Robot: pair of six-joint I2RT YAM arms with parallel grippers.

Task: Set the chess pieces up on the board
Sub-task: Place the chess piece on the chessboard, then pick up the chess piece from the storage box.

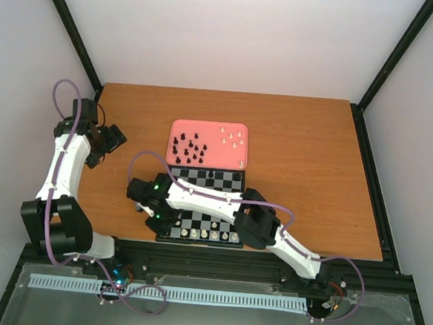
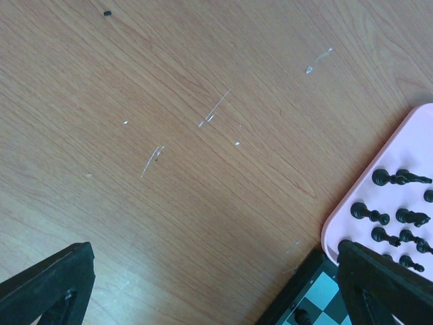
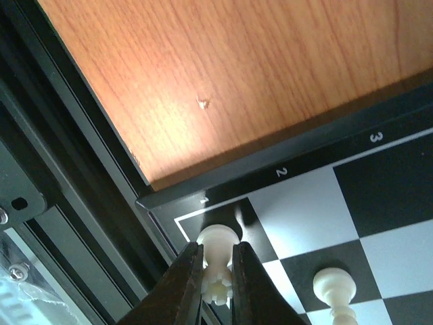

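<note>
The board [image 1: 223, 179] lies in front of the arms, partly covered by my right arm. My right gripper [image 3: 217, 247] is shut on a cream-white rook [image 3: 218, 237], held upright with its base at the dark corner square beside the "1" mark. Another white piece [image 3: 333, 284] stands one square diagonally in. Several white pieces [image 1: 204, 234] line the near row, and one black piece [image 1: 212, 176] stands on the far row. My left gripper [image 2: 216, 284] hangs open and empty over bare table, left of the board corner [image 2: 304, 284].
A pink tray [image 1: 208, 126] behind the board holds several black pieces [image 1: 190, 152] and a few white ones [image 1: 233, 138]. In the left wrist view the tray's rim [image 2: 352, 210] and black pieces [image 2: 369, 214] sit at the right. The table's black frame edge [image 3: 81, 169] runs close to the rook's corner.
</note>
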